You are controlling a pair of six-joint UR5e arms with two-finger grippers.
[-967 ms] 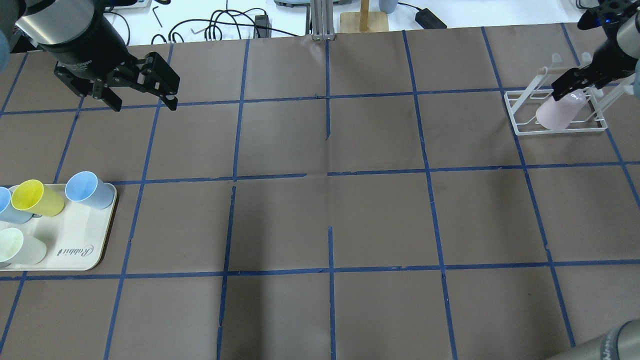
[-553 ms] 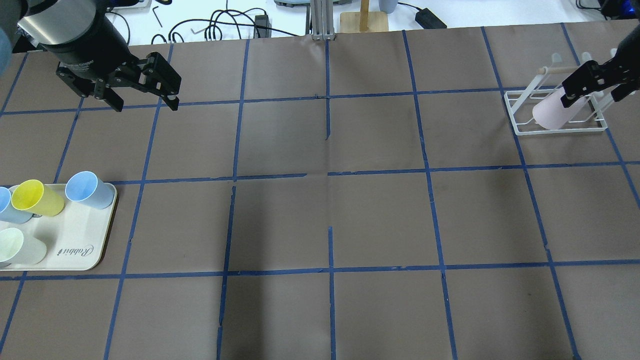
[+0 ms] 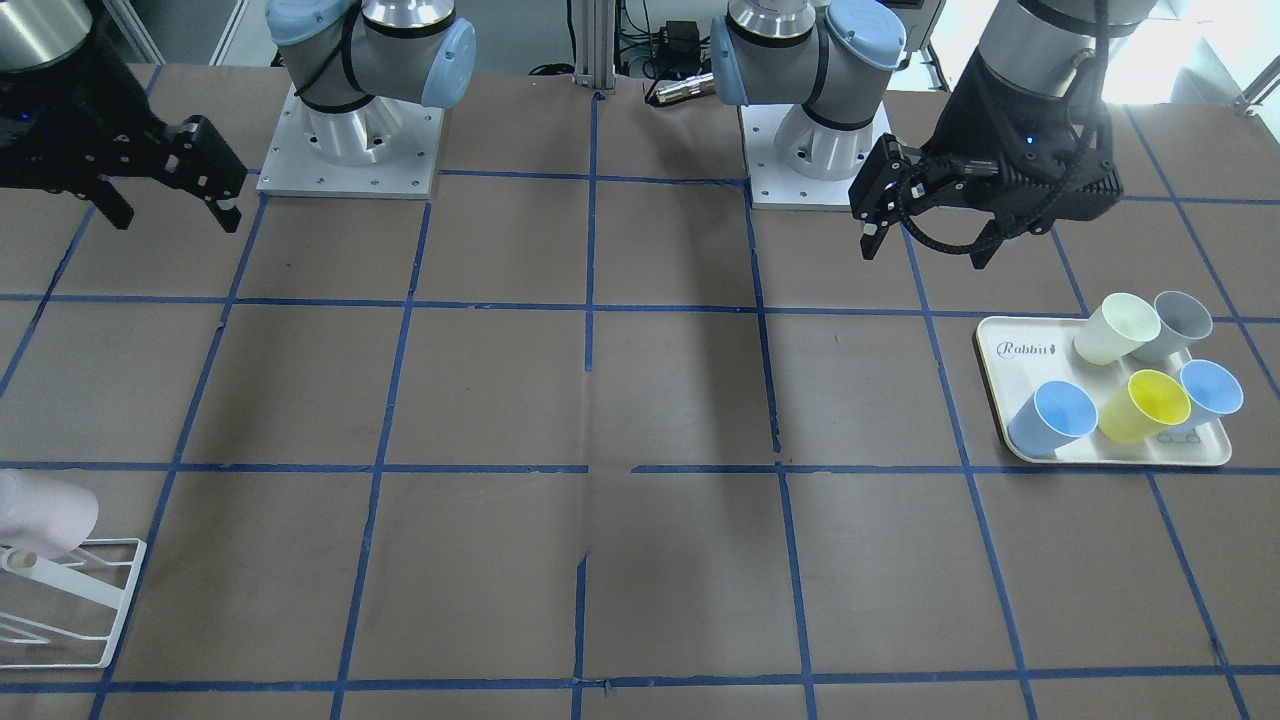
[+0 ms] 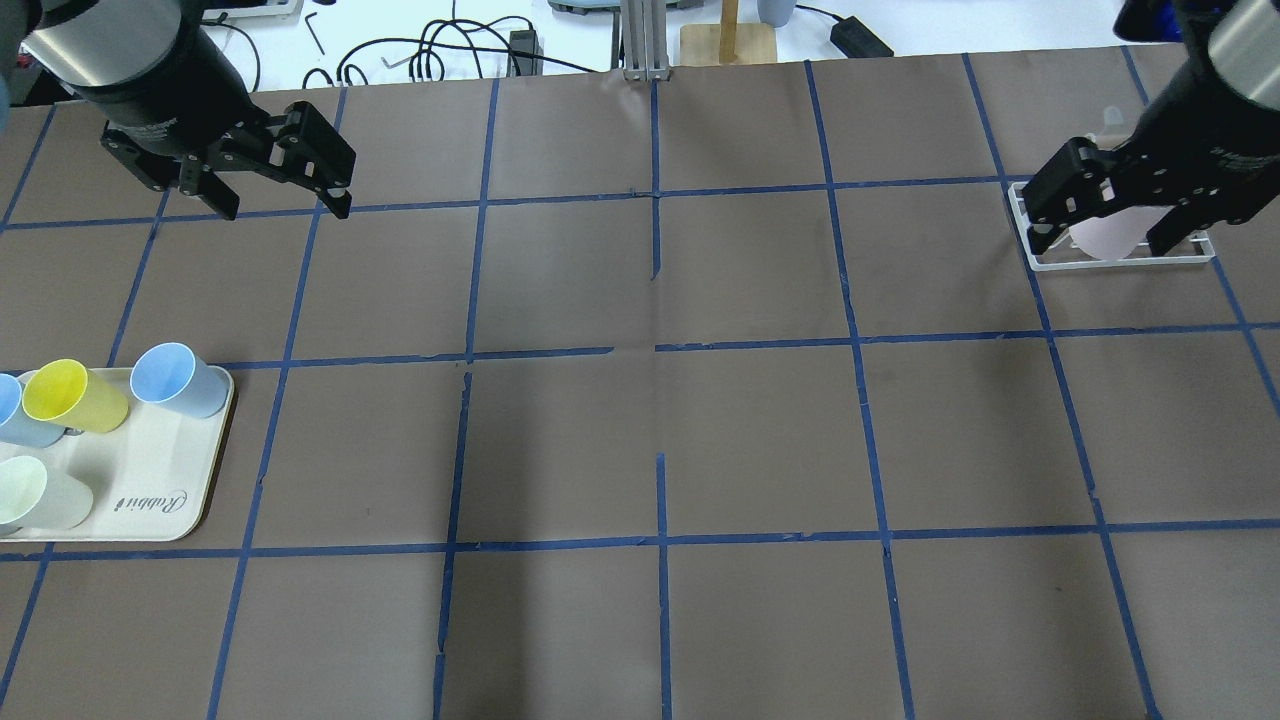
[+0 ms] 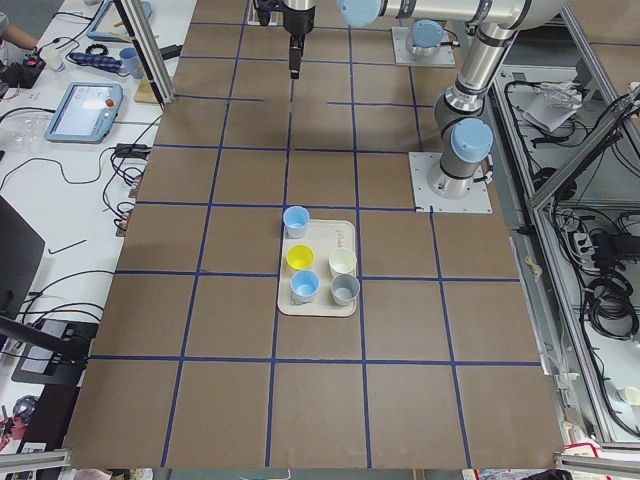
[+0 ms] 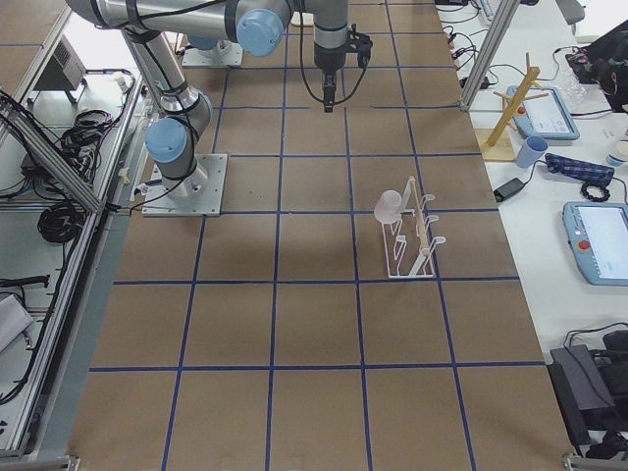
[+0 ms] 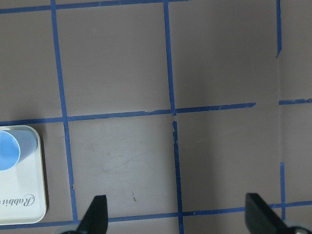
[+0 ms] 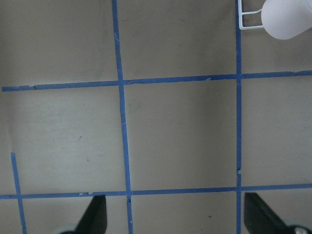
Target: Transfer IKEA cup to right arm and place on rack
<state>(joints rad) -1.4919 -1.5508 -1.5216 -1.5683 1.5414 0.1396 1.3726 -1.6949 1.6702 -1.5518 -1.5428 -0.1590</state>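
Note:
The pale pink IKEA cup (image 4: 1105,238) sits mouth down, tilted, on the white wire rack (image 4: 1120,263) at the far right of the table. It also shows in the front view (image 3: 40,512), the right side view (image 6: 390,205) and the right wrist view (image 8: 285,18). My right gripper (image 4: 1100,240) is open and empty, high above the table; in the overhead view it partly covers the cup and rack. In the front view the right gripper (image 3: 175,215) is well apart from the rack (image 3: 70,600). My left gripper (image 4: 285,212) is open and empty at the far left.
A cream tray marked "Rabbit" (image 4: 150,500) at the near left holds several cups: yellow (image 4: 72,395), light blue (image 4: 178,379), cream and grey. A wooden stand (image 4: 728,35) and cables lie beyond the table's far edge.
My right gripper has let go of the pink cup, left it on the rack, and risen up and away from it. The left arm has hardly moved.

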